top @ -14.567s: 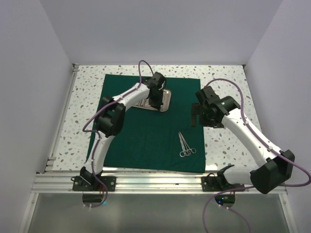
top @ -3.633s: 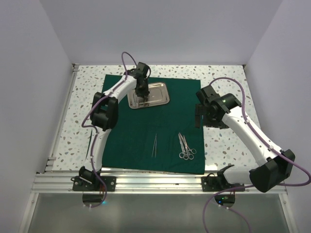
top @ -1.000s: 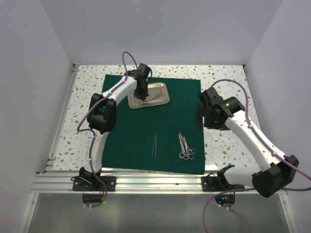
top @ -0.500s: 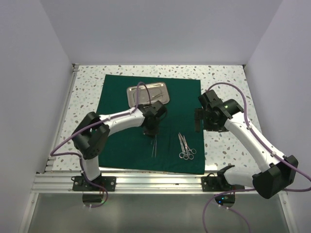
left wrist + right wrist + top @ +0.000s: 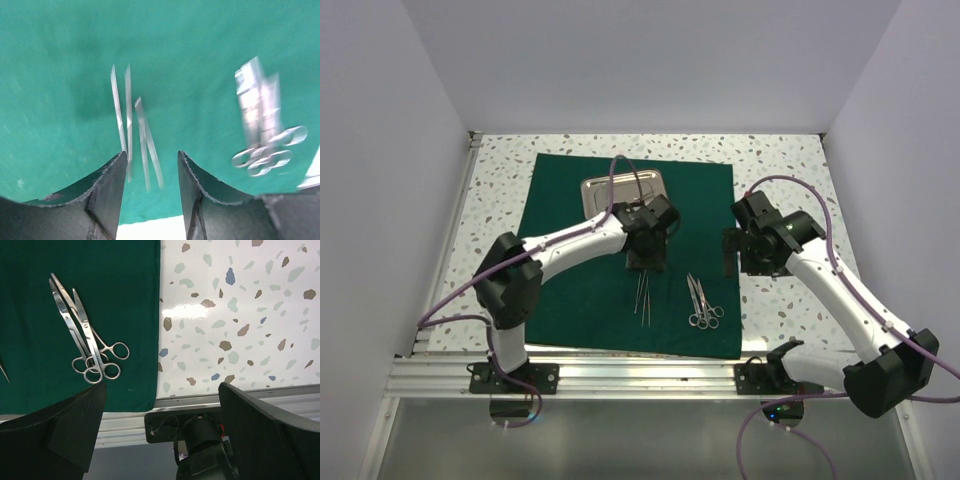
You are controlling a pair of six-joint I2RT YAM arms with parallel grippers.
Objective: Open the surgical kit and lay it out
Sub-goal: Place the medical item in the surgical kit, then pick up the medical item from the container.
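Surgical kit: lay unwrapped and spread out on the speckled tabletop, between the two arms.
Cloth: dark green, flat, with its near edge close to the metal rail at the front of the tabletop.
Tray: shiny steel, rectangular, sat on the far part of the cloth; a purple cable from the left arm crossed in front of it.
Tweezers: two thin pairs lay side by side on the near middle of the cloth, running roughly near to far; in the left wrist view they were blurred, so whether they touched could not be told.
Scissors: three ring-handled pieces lay together just to the right of the tweezers, rings toward the near edge, tips pointing away, with the rings overlapping.
Left fingers: parted with nothing between them, hanging directly over the tweezers and above the cloth, apart from it.
Right fingers: spread wide and holding nothing, poised above the right edge of the cloth where it met the bare tabletop, the scissors off to their left.
Right arm: reached in from the near right corner, well apart from the left arm.
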